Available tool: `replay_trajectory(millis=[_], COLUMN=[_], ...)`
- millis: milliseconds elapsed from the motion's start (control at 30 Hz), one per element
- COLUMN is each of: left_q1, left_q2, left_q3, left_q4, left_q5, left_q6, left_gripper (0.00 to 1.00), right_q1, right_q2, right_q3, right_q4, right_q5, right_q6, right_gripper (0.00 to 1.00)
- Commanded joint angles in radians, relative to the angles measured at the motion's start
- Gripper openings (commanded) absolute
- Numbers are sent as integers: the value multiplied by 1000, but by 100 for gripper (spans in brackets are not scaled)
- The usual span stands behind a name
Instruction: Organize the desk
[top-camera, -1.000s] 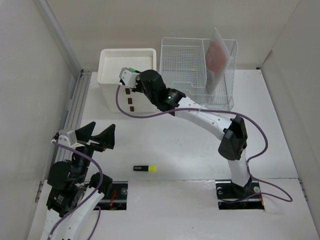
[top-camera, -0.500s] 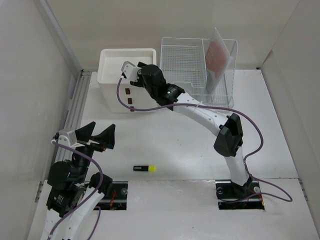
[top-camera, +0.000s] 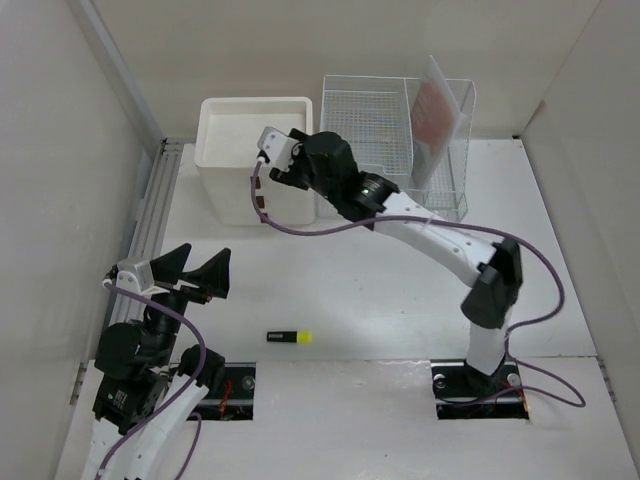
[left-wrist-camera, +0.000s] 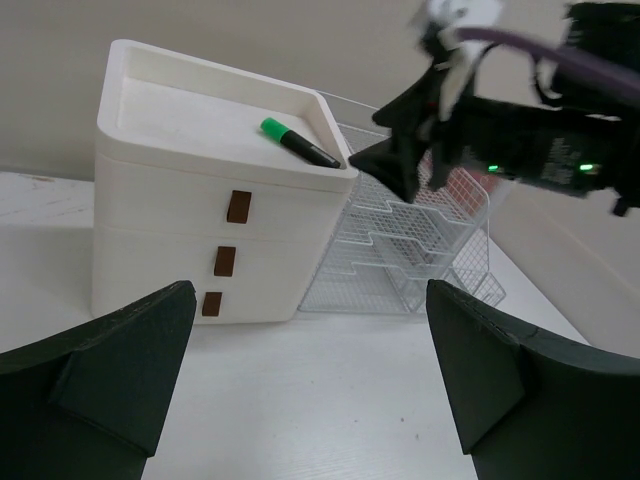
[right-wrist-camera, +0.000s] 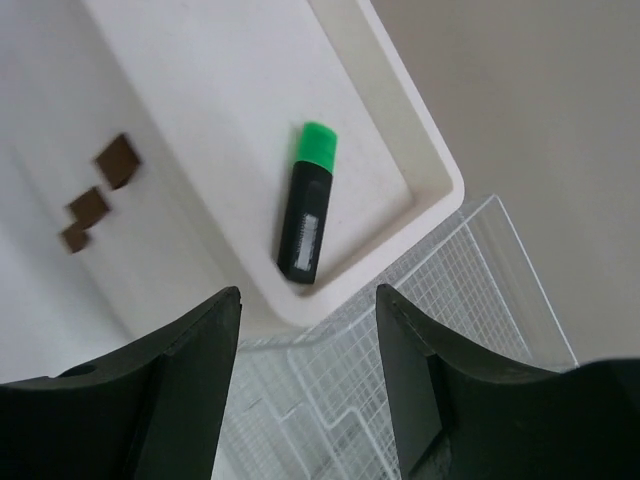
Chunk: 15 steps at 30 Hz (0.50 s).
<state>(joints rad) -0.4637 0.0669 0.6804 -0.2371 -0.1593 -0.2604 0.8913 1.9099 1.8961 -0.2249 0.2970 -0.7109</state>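
A black highlighter with a green cap (right-wrist-camera: 308, 205) lies loose in the top tray of the white three-drawer box (top-camera: 250, 140), near the tray's right corner; it also shows in the left wrist view as the green highlighter (left-wrist-camera: 298, 142). My right gripper (right-wrist-camera: 308, 300) hovers just above that corner, open, with nothing between its fingers. A black highlighter with a yellow cap (top-camera: 289, 337) lies on the white desk (top-camera: 350, 290) near the front. My left gripper (top-camera: 190, 272) stands wide open and empty at the front left, facing the drawer box (left-wrist-camera: 200, 230).
A clear wire rack (top-camera: 390, 140) stands right beside the drawer box, with a reddish sheet (top-camera: 437, 108) upright in its right section. Pale walls close in the desk on three sides. An aluminium rail (top-camera: 150, 215) runs along the left edge.
My right gripper has opened and let go of the green highlighter into the box's top tray. It has then moved slightly to the right. The left arm has not moved.
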Motion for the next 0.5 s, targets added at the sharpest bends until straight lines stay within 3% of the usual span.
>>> replay_trajectory(millis=[0, 133, 167, 300, 467], left_q1=[-4, -4, -4, -4, -4], left_q2=[-7, -7, -7, -7, -7], left_q3=[-1, -1, -1, -1, -1], left_q4=[36, 36, 36, 36, 36], left_q5=[-5, -5, -5, -5, -5], left_q6=[-3, -3, -3, -3, -3], left_gripper=[100, 100, 100, 100, 100], right_q1=[11, 11, 11, 11, 72], right_q2=[-219, -354, -364, -345, -235], right_q3=[-118, -291, -325, -489, -615], right_q4=[26, -77, -97, -157, -179], right_q5=[-256, -577, -696, -925, -978], right_q6=[106, 128, 128, 108, 77], right_gripper=[61, 60, 58, 52, 49])
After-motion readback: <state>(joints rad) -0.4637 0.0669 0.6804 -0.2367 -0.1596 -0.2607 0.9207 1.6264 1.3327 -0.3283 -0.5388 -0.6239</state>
